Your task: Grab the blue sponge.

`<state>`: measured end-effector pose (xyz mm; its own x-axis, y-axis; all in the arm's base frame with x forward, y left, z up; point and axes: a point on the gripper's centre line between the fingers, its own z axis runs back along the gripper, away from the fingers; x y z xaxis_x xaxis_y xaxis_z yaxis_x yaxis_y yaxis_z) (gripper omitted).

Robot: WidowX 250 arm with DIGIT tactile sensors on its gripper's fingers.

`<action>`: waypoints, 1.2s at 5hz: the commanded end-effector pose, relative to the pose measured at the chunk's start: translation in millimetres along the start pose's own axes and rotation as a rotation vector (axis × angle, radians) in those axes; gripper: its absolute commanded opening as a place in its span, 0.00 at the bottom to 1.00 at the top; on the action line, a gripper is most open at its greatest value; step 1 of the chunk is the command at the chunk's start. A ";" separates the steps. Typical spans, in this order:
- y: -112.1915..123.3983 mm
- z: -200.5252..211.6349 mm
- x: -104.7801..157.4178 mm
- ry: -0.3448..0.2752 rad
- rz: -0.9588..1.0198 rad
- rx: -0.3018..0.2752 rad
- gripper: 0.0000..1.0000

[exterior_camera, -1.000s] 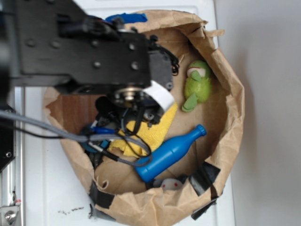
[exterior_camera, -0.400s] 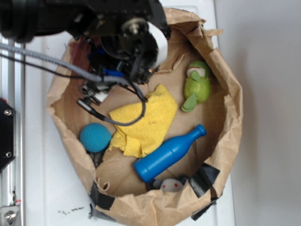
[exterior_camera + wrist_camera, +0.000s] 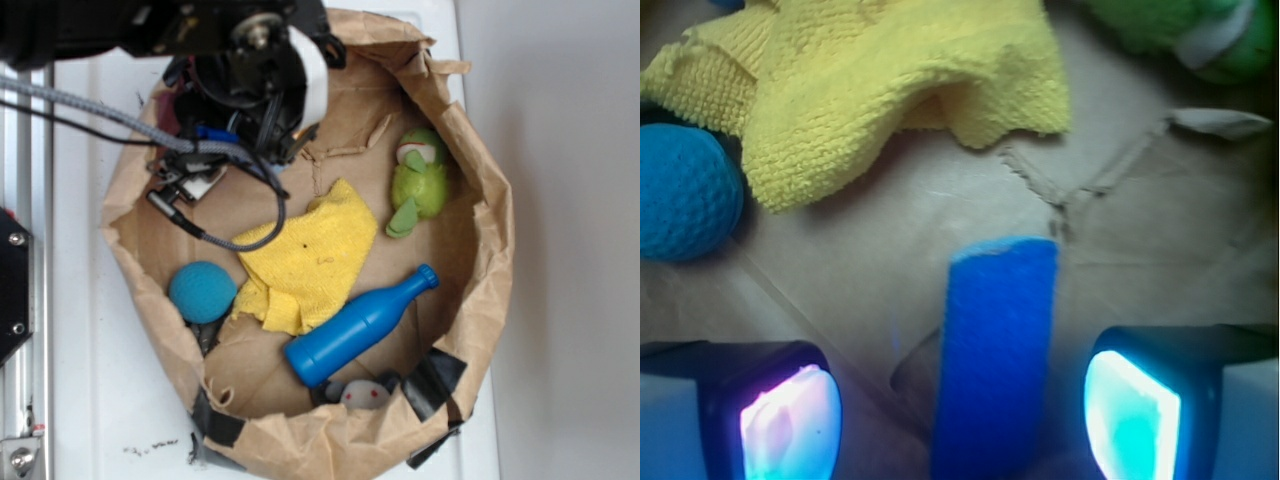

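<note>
The fingers (image 3: 790, 425) stand wide apart, holding nothing, one on each side of the blue sponge (image 3: 995, 350). The sponge lies on the floor of the paper bag (image 3: 480, 150), between the fingers but nearer the right one. That offset could tip or push it aside on closing. The yellow cloth (image 3: 880, 80) lies farther off.

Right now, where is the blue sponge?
In the wrist view, the sponge lies on the brown paper between the gripper's open fingers, just below the yellow cloth. The arm hides it in the exterior view.
</note>
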<state>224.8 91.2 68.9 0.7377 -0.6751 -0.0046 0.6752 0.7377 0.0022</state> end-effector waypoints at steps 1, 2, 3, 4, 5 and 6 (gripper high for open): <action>8.5 -7.8 7.3 -0.014 -0.009 0.037 1.00; 10.8 -5.7 5.8 -0.020 -0.008 0.031 1.00; 16.7 -3.2 4.4 -0.022 -0.004 0.016 1.00; 24.8 -11.2 9.6 -0.020 0.030 0.035 1.00; 17.1 -22.3 13.1 -0.025 0.022 0.068 1.00; 13.0 -31.6 16.1 0.002 0.010 0.093 1.00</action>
<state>236.9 91.5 31.4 0.7520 -0.6590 -0.0169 0.6584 0.7497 0.0670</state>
